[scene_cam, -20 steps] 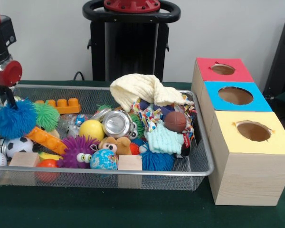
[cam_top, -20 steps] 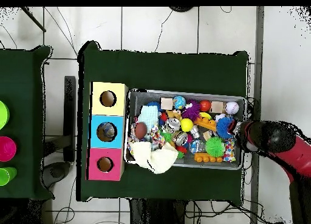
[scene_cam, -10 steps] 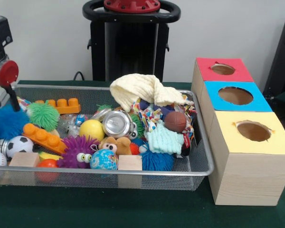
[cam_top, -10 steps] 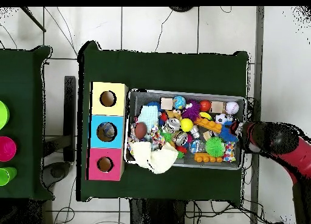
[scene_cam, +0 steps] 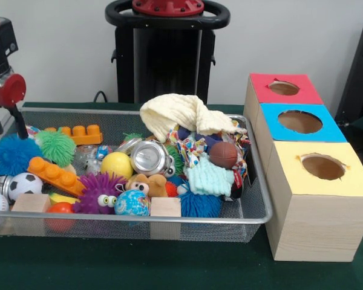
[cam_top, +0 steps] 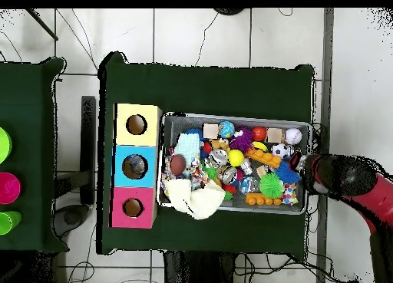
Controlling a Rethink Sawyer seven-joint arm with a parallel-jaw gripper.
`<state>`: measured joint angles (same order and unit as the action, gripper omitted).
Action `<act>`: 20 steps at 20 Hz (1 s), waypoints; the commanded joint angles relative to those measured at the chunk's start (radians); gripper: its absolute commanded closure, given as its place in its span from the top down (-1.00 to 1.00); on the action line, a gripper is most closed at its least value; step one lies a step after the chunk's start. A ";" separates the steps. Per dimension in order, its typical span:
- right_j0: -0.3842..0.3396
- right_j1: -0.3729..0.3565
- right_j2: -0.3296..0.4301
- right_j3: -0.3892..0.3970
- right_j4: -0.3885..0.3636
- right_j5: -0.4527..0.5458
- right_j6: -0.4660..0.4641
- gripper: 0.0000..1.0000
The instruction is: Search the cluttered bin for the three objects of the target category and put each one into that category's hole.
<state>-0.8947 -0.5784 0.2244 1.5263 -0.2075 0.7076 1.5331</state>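
My gripper [scene_cam: 6, 128] hangs open over the left end of the wire bin [scene_cam: 169, 218], nothing between its fingers. Just below it a blue fuzzy ball [scene_cam: 12, 155] rests in the bin beside a green fuzzy ball [scene_cam: 55, 147]. In the overhead view the gripper [cam_top: 301, 172] is at the bin's right end, next to the blue fuzzy ball [cam_top: 288, 173]. Three hole boxes stand beside the bin: red [scene_cam: 284, 89], blue [scene_cam: 299, 122] and yellow [scene_cam: 322, 167].
The bin also holds orange bricks [scene_cam: 55, 175], a soccer ball [scene_cam: 24, 184], a purple fuzzy toy with eyes [scene_cam: 100, 192], a yellow ball [scene_cam: 117, 164], a metal can [scene_cam: 150, 158], a cream cloth [scene_cam: 178, 115], a brown football [scene_cam: 223, 154] and wooden blocks [scene_cam: 165, 207].
The blue fuzzy ball, up against the gripper a second ago, has dropped lower into the bin's left end. The gripper has opened and stayed in place.
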 commanded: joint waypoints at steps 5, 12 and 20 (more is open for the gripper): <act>0.064 -0.166 -0.067 0.228 -0.011 -0.036 0.144 1.00; 0.069 -0.139 -0.083 0.264 0.009 -0.116 0.181 1.00; 0.077 -0.045 -0.120 0.338 0.051 -0.345 0.293 1.00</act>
<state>-0.8270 -0.7065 0.1263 1.7438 -0.1940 0.5192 1.5333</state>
